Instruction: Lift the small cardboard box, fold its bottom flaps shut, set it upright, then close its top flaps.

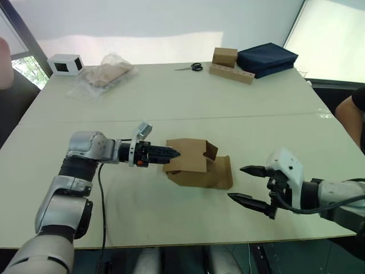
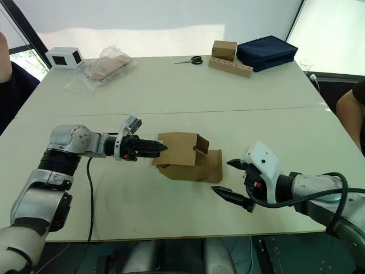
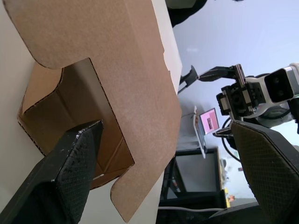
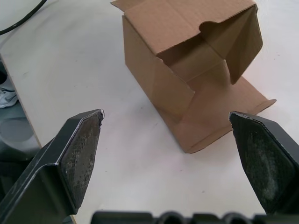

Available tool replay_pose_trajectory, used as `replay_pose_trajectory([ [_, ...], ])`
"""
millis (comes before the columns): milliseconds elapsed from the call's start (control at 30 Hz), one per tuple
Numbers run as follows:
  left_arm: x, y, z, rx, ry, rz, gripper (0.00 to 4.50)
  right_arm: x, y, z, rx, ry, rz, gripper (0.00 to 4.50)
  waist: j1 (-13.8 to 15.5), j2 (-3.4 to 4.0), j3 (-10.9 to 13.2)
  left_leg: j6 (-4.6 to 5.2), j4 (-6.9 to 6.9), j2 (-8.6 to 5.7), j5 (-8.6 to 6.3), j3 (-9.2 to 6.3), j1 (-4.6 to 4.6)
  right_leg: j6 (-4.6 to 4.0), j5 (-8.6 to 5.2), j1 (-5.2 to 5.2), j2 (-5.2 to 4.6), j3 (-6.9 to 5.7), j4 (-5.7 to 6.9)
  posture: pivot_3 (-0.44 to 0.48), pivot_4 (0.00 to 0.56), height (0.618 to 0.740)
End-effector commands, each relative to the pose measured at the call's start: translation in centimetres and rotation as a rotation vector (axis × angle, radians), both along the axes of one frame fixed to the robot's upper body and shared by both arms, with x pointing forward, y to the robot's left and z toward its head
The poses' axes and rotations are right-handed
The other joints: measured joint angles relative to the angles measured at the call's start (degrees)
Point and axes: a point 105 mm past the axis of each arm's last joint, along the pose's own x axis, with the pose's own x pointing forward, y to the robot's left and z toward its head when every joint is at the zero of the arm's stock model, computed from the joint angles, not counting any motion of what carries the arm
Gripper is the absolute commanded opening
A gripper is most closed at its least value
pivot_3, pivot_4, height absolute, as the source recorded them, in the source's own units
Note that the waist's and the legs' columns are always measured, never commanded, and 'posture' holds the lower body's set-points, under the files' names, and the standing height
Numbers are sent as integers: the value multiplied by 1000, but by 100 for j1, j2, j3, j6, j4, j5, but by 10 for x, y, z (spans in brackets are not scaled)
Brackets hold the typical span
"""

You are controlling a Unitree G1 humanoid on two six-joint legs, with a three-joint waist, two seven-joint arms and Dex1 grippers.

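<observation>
The small cardboard box [image 1: 194,165] lies on its side in the middle of the table. Its end toward my right arm is open, with one long flap [image 1: 223,172] flat on the table and a side flap [image 4: 243,42] sticking out. Whether these are top flaps or bottom flaps I cannot tell. My left gripper [image 1: 171,153] is at the box's left end and open. One finger [image 3: 74,163] reaches into that open end, and a cardboard panel [image 3: 117,70] stands between the two fingers. My right gripper [image 1: 236,182] is open, a short way right of the box and not touching it.
At the table's far side are a white box with a dark window [image 1: 64,63], a plastic bag [image 1: 105,74], scissors [image 1: 193,67], a small brown cube [image 1: 224,56] on a long slab [image 1: 231,73], and a dark blue bag [image 1: 267,58]. A person's arm [image 1: 353,114] shows at the right.
</observation>
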Motion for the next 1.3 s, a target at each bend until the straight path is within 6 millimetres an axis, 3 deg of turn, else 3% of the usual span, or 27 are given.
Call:
replay_pose_trajectory([
  [33,7,-6,6,-35,-31,10,4453,-5,4,7,-2,-40,21,4500,22,-1,0,1,2,-1,-1,0,0,0,0,3,-2,0,0,0,150,740],
  [200,14,-12,5,-52,-33,24,4453,-3,1,6,-6,-35,13,4500,8,-1,1,1,2,-1,0,-1,-1,0,0,0,1,0,0,0,150,740],
  [233,14,-14,5,-56,-36,21,4065,-3,0,6,-6,-36,11,4500,8,-1,1,1,2,-1,0,-1,0,0,0,0,1,0,1,0,150,740],
  [300,15,-16,7,-66,-37,18,3762,-2,1,6,-4,-38,9,4500,6,-2,1,1,2,-1,-1,0,0,0,0,0,1,0,0,0,150,740],
  [333,16,-17,8,-75,-37,15,3348,-2,1,5,-2,-38,9,4500,6,-1,0,1,2,-1,0,0,0,0,0,0,1,0,0,0,150,740],
  [700,16,-30,7,-98,-96,-9,3348,-3,-2,-1,3,-27,-21,4500,11,-2,0,-2,2,-1,1,0,-1,0,0,1,-1,0,0,0,150,740],
  [800,15,-32,8,-100,-96,-14,2550,-3,-3,-3,6,-28,-29,4500,7,-2,0,0,2,-1,0,0,-1,1,0,1,0,0,1,0,150,740],
  [1000,14,-33,6,-100,-96,-14,240,-1,-6,-5,8,-32,-40,4500,11,-2,1,-1,2,-1,1,0,-1,1,0,1,0,0,1,0,150,740],
  [1033,14,-33,6,-101,-94,-15,39,0,-6,-5,8,-33,-42,4500,14,-2,0,-1,2,-2,1,0,-1,0,0,1,0,0,1,0,150,740],
  [1300,15,-31,8,-98,-116,0,39,4,-10,-3,19,-46,-51,4500,11,-2,0,-3,3,-1,2,0,-1,1,0,1,0,0,1,0,150,740],
])
